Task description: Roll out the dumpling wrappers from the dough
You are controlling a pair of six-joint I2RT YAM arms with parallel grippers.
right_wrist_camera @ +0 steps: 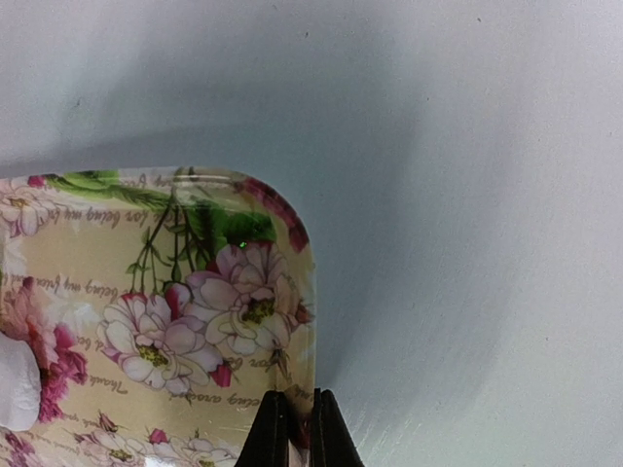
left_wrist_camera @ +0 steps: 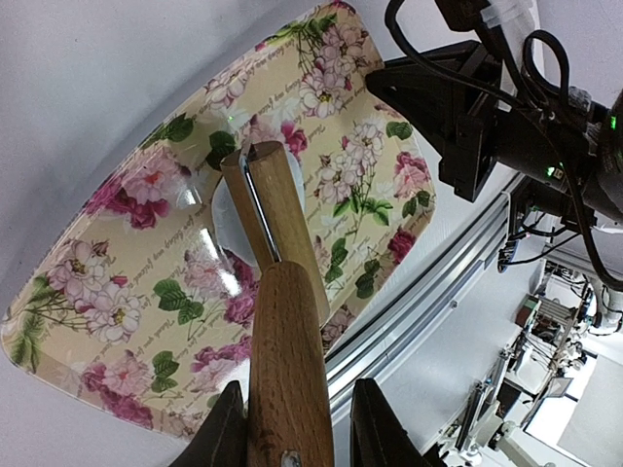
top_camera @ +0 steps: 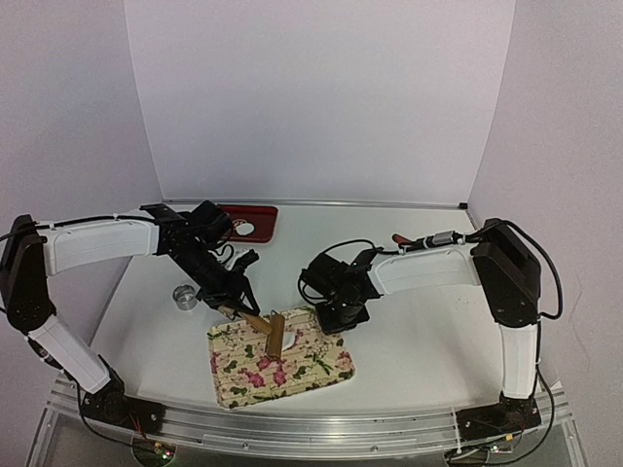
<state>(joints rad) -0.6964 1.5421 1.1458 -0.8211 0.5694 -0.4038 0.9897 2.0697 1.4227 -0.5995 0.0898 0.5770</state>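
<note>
Left wrist: floral tray [left_wrist_camera: 127, 292] holds dough [left_wrist_camera: 226, 232] under roller [left_wrist_camera: 284, 224].

I am seeing one dumpling wrapper [left_wrist_camera: 226, 229] lying flat near the middle of the floral tray [left_wrist_camera: 117, 292]. It is showing as a thin, pale white sheet of dough with a rounded edge. The wooden roller [left_wrist_camera: 287, 214] is resting across it and hiding much of it, so I am only guessing that its outline is fully round.

place: robotics lab | evidence: white backdrop panels [top_camera: 311, 97], aluminium rail [top_camera: 292, 428], cluttered equipment benches [left_wrist_camera: 565, 331]
</note>
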